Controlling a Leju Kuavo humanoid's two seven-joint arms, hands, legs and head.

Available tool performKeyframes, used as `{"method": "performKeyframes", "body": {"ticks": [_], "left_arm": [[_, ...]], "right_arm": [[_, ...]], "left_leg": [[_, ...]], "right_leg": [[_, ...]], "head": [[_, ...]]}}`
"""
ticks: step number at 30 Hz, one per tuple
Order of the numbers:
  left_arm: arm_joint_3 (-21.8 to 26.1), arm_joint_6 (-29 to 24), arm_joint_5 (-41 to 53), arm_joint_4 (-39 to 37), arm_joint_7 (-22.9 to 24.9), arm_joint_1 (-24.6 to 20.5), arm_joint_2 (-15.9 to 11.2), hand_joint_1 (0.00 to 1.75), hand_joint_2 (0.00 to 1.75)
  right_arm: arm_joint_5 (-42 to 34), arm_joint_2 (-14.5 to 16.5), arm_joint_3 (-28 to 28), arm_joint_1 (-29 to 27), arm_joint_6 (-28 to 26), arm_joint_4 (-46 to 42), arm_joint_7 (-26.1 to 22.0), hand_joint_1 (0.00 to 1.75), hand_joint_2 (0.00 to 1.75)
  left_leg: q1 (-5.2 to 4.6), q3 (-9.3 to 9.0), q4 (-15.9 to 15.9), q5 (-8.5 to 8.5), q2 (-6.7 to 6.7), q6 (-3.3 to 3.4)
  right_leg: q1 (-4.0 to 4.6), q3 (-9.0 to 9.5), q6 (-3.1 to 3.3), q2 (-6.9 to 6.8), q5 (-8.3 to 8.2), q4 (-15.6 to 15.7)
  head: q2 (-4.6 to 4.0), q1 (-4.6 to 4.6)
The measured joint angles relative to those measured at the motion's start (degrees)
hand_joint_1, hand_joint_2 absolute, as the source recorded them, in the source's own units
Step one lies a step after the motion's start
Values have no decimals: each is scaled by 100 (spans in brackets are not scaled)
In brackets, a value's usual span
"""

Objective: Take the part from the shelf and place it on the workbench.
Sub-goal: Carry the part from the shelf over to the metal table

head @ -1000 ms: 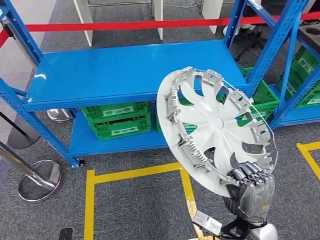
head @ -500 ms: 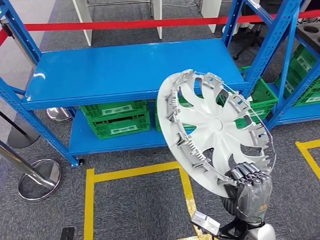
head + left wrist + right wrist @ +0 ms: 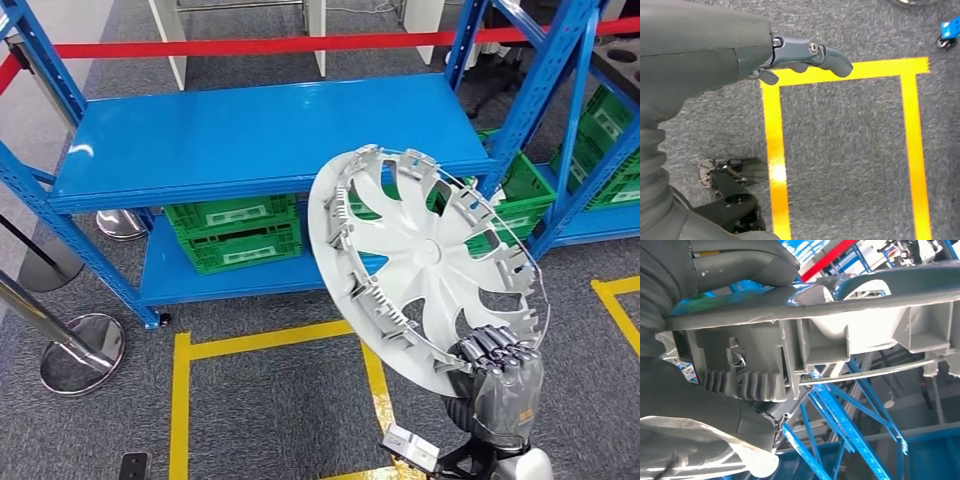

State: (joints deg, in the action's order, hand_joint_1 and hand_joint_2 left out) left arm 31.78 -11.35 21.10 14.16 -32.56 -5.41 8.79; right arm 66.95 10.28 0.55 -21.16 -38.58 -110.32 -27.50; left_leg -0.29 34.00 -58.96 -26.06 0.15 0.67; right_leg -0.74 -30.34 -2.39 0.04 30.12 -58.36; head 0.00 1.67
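Head view, nearest first: the right hand [image 3: 502,365] grips the lower rim of the part [image 3: 426,265], a silver wheel cover held tilted above the grey floor [image 3: 272,410] and its yellow tape [image 3: 181,400], in front of the blue shelf [image 3: 256,135]. Left wrist view shows the left hand [image 3: 806,52] hanging over the floor, holding nothing, fingers loosely extended. Taking the part off the shelf looks done; carrying it to the workbench and setting it down remain.

wheel cover [image 3: 423,262] | silver-white, spoked, clipped rim | tilted, inner side up | rim gripped by right hand [image 3: 504,372] | front of blue shelf [image 3: 256,135]
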Motion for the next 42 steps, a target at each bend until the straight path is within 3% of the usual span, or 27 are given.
{"method": "performKeyframes", "body": {"ticks": [2, 3, 4, 6, 8, 9, 10, 12, 14, 17, 18, 20, 22, 23, 24, 25, 26, 28, 30, 32, 34, 38, 39, 40, 42], "left_arm": [[0, 7, 3, 0, 14, 10, -1, 0, 175], [0, 8, 6, 0, 23, 14, -2, 0, 175], [0, 8, 8, 0, 34, 15, -3, 0, 175], [0, 11, 16, 0, 51, 16, -3, 0, 175], [0, 17, 28, 0, 60, 20, -3, 0, 175], [0, 22, 32, 0, 63, 20, -3, 0, 175], [0, 26, 36, 0, 65, 20, -2, 0, 175], [0, 29, 41, 0, 67, 13, -6, 0, 175], [0, 29, 44, 0, 67, 4, -10, 0, 175], [1, 28, 50, 0, 69, 22, -8, 0, 175], [2, 27, 51, 0, 69, 24, -8, 0, 175], [5, 19, 57, 0, 65, 16, -5, 0, 175], [7, 15, 77, 0, 62, 21, 2, 0, 175], [7, 15, 90, 0, 62, 28, 5, 0, 175], [7, 15, 101, 0, 62, 34, 8, 0, 175], [7, 15, 111, 0, 62, 35, 9, 0, 175], [7, 15, 115, 0, 62, 33, 9, 0, 175], [7, 15, 122, 0, 65, 18, 12, 0, 175], [7, 15, 126, 0, 68, -3, 15, 0, 175], [7, 14, 128, 0, 71, -6, 13, 0, 175], [7, 14, 128, 0, 71, 3, 7, 0, 175], [7, 14, 128, 0, 71, 4, 5, 0, 175], [7, 14, 128, 0, 71, 12, 6, 0, 175], [7, 14, 128, 0, 71, 18, 7, 0, 175], [7, 14, 128, 0, 71, 21, 4, 0, 175]], "right_arm": [[13, -3, -2, -14, 0, 1, 8, 175, 175], [23, -3, -2, -17, 0, 0, 9, 175, 175], [34, -3, -2, -16, 0, -1, 10, 175, 175], [53, -3, -3, -18, 0, -3, 10, 175, 175], [55, -3, -3, -24, 0, -1, 22, 175, 175], [44, -3, -3, -29, 0, 0, 31, 175, 175], [28, -3, -3, -35, 0, 0, 38, 175, 175], [-7, -3, -4, -41, 0, -1, 44, 175, 175], [-23, -4, -8, -38, 0, -1, 45, 175, 175], [-79, -5, -26, -42, 0, -1, 38, 175, 175], [-128, -5, -31, -47, 0, -2, 22, 175, 175], [-228, -5, -32, -47, 0, -3, -21, 175, 175], [-245, -5, -31, -45, 0, -2, -43, 175, 175], [-206, -5, -30, -46, 0, 1, -31, 175, 175], [-143, -5, -29, -48, 0, 4, -1, 175, 175], [-73, -5, -29, -50, 0, 8, 40, 175, 175], [-12, -5, -29, -51, 0, 10, 87, 175, 175], [58, -5, -28, -53, 0, 12, 147, 175, 175], [98, -5, -26, -67, 0, 13, 171, 175, 175], [117, -7, -25, -83, 0, 14, 189, 175, 175], [117, -7, -24, -85, 0, 14, 203, 175, 175], [110, -8, -25, -83, 0, 14, 208, 175, 175], [111, -8, -25, -84, 0, 14, 208, 175, 175], [111, -8, -26, -84, 0, 14, 208, 175, 175], [112, -7, -25, -83, 0, 14, 208, 175, 175]], "left_leg": [[10, 47, -28, -6, -3, -64], [17, 89, -115, -101, -5, -95], [25, 167, -310, -269, -7, -123], [41, 398, -998, -728, -7, -171], [48, 510, -1536, -978, -6, -187], [49, 426, -1509, -945, -6, -179], [47, 232, -1252, -817, -7, -160], [33, -283, -417, -531, -7, -94], [8, -547, 104, -442, -7, -41], [-1, -529, 197, -400, -4, 31], [11, -524, 220, -363, 1, 66], [33, -497, 253, -296, 10, 126], [30, -449, 246, -267, 13, 147], [29, -432, 240, -259, 9, 145], [29, -422, 234, -255, -4, 142], [31, -418, 226, -252, -26, 138], [32, -418, 218, -254, -59, 129], [24, -384, 179, -257, -131, 85], [20, -302, 135, -237, -212, 14], [36, -241, 110, -219, -299, -50], [42, -156, -67, -347, -268, -111], [64, 422, -1362, -944, -110, -187], [66, 486, -1507, -939, -99, -188], [66, 450, -1428, -823, -85, -180], [50, 127, -735, -414, 37, -137]], "right_leg": [[-8, -65, 84, -7, -47, -2], [-17, -97, 133, -15, -74, 7], [-27, -136, 181, -25, -105, 18], [-26, -223, 234, -33, -164, 20], [-15, -308, 245, -38, -230, 17], [-9, -343, 244, -38, -260, 15], [-2, -370, 239, -36, -288, 14], [15, -401, 217, -32, -335, 11], [29, -439, 171, -35, -378, -2], [20, -494, 71, -37, -429, -6], [15, -530, 40, -33, -379, -50], [7, -728, -8, -22, -68, -475], [4, -1020, -44, -20, 318, -1226], [3, -1110, -57, -21, 404, -1492], [2, -1097, -63, -21, 379, -1549], [-2, -975, -63, -15, 257, -1382], [-12, -759, -58, 21, 72, -1022], [-47, -332, -35, 233, -140, -277], [-60, -179, -4, 369, -135, 5], [-53, -184, 44, 277, -142, 14], [-66, -171, 106, 154, -150, 37], [-51, -158, 181, -102, -137, 45], [-44, -156, 185, -162, -133, 43], [-40, -150, 188, -218, -128, 41], [-33, -125, 183, -319, -114, 40]], "head": [[0, -3], [0, -10], [0, -21], [0, -34], [0, -34], [0, -36], [0, -35], [0, -34], [0, -29], [0, -29], [0, -27], [0, -17], [0, -12], [0, -13], [0, -13], [0, -13], [0, -13], [0, -17], [0, -22], [0, -20], [0, -39], [0, -73], [0, -74], [0, -74], [0, -75]]}}
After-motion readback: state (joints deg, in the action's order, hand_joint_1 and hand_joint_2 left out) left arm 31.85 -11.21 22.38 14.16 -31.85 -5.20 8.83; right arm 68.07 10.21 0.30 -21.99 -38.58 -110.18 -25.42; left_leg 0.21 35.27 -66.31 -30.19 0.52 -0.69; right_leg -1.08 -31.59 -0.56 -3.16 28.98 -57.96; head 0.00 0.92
